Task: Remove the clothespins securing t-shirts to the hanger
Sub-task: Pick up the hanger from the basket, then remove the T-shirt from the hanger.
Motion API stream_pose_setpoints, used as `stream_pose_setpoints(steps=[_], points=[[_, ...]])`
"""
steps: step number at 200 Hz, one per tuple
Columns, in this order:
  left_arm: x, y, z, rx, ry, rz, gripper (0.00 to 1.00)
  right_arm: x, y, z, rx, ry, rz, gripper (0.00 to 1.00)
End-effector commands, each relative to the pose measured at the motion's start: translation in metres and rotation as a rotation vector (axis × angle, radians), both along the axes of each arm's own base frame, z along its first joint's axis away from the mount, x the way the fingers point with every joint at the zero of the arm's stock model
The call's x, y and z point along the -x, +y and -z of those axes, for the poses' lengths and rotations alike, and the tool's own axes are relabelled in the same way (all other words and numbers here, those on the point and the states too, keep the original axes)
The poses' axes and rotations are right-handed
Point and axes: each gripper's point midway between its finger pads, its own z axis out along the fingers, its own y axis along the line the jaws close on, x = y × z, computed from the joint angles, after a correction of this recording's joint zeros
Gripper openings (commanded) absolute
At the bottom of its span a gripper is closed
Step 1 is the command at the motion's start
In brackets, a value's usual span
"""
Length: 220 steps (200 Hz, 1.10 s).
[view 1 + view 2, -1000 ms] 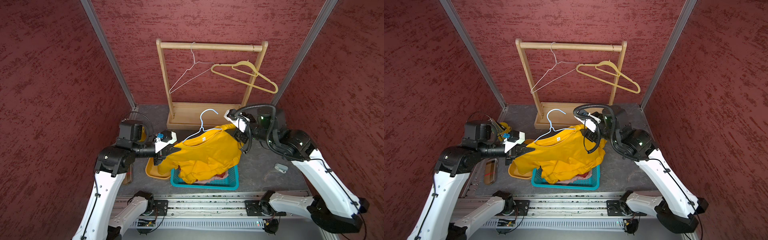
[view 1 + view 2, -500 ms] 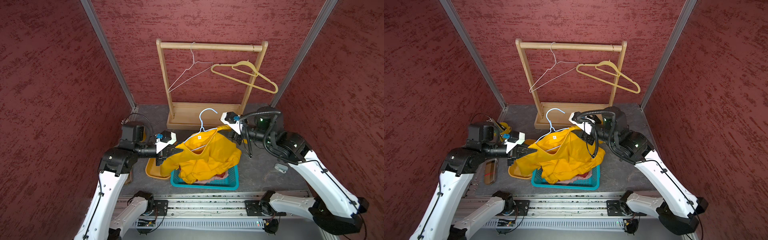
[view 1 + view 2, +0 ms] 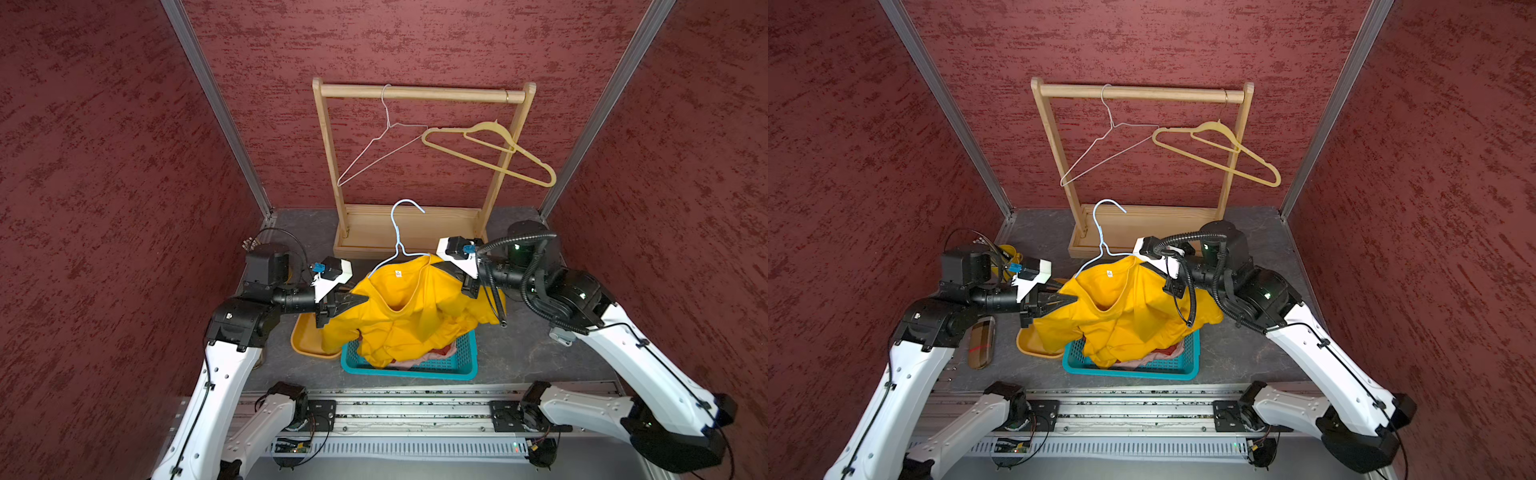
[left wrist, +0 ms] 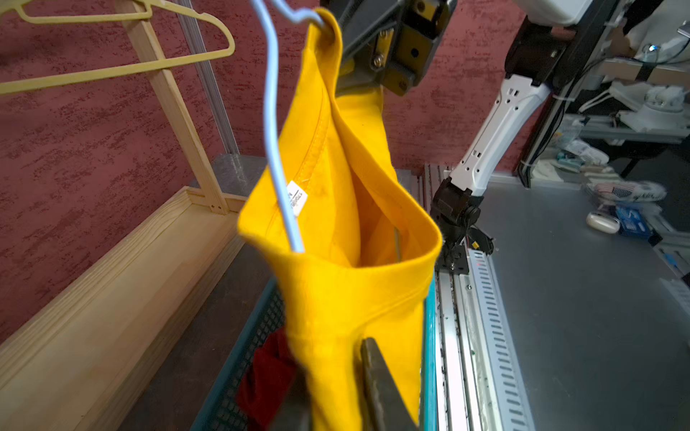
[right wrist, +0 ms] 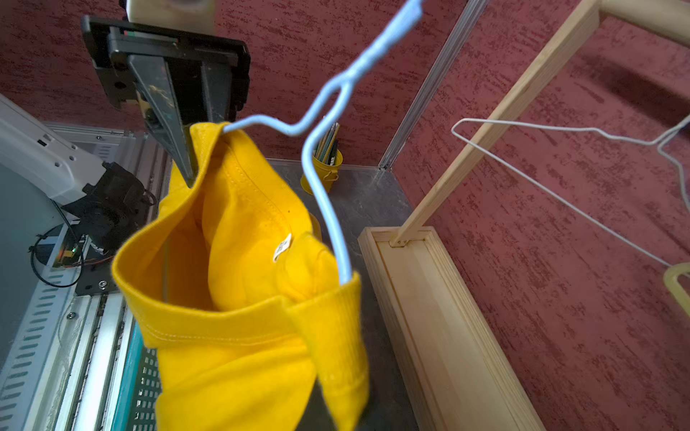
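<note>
Both top views show you the mustard t-shirt [image 3: 415, 316] on its blue hanger [image 4: 270, 141] spanning arm to arm over the basket [image 3: 407, 372], right fingers [image 4: 358, 37] clamped on its shoulder, state of left fingers [image 3: 345, 301] unclear, no clothespins showing.

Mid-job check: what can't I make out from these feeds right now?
- Clothespins: none visible in any view; folds of the yellow t-shirt may cover them.
- Right claw tips: partly hidden by that cloth, though clamped on its shoulder.
- Left claw: cloth hides its gap, top views.
- Basket contents: mostly under the shirt, top views.
</note>
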Motion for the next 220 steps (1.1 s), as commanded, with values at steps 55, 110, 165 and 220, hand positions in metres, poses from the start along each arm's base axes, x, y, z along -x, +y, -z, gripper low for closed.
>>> stream_pose_setpoints(steps=[55, 110, 165, 220], points=[[-0.03, 0.02, -0.023, 0.115, -0.059, -0.223, 0.69, 0.008, -0.032, -0.047, -0.16, -0.165, 0.121, 0.0], [-0.06, 0.033, -0.002, 0.146, 0.083, -0.33, 0.67, 0.017, -0.053, -0.057, -0.181, -0.188, 0.179, 0.0], [-0.051, 0.033, 0.017, 0.169, 0.108, -0.31, 0.4, 0.02, -0.064, -0.068, -0.218, -0.222, 0.218, 0.0], [-0.067, 0.054, -0.001, 0.172, 0.036, -0.489, 0.66, 0.019, -0.059, -0.058, -0.191, -0.185, 0.198, 0.0]])
